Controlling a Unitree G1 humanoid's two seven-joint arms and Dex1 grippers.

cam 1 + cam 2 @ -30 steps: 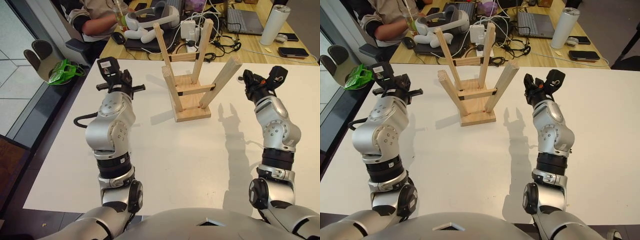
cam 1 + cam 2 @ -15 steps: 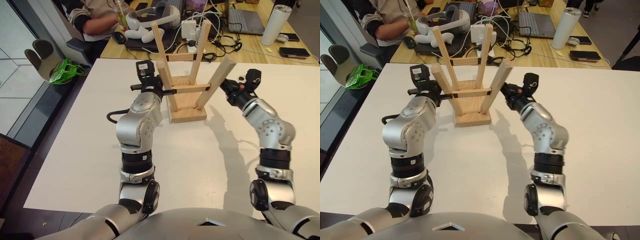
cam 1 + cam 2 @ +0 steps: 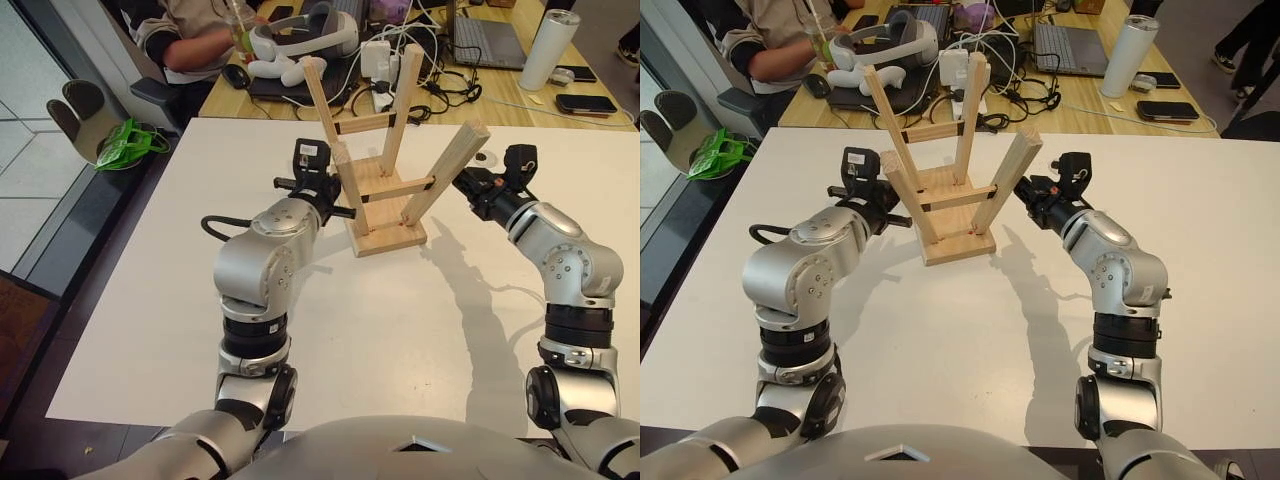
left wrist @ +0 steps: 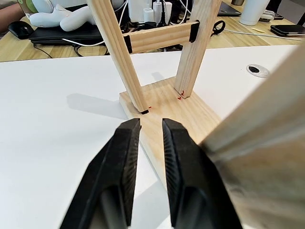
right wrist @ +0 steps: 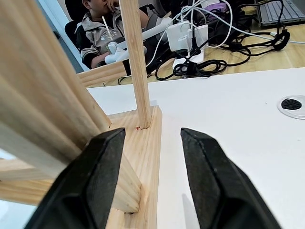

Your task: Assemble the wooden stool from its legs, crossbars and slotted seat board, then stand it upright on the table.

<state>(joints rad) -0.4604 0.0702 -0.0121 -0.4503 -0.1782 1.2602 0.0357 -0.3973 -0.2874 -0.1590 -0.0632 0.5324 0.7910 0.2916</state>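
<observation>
The wooden stool (image 3: 385,235) lies upside down on the white table, seat board flat and its legs pointing up, joined by crossbars (image 3: 398,188). My left gripper (image 3: 338,207) sits low beside the near-left leg (image 3: 350,185). Its fingers (image 4: 126,143) are open by a narrow gap with nothing between them, and the tips point at the seat board's edge (image 4: 157,157). My right gripper (image 3: 464,181) is at the near-right leg (image 3: 445,170), open, its fingers (image 5: 205,157) empty. That leg (image 5: 52,100) stands just outside one finger.
Beyond the table's far edge is a cluttered desk with a headset (image 3: 300,40), cables, a laptop, a tumbler (image 3: 548,48) and a phone (image 3: 585,103). A cable hole (image 3: 481,156) marks the table near my right gripper. A green bag (image 3: 125,145) lies on a chair beyond the left edge.
Both arms have swung in from the table's sides to the stool's near legs. The stool has turned slightly and shifted a little to the right.
</observation>
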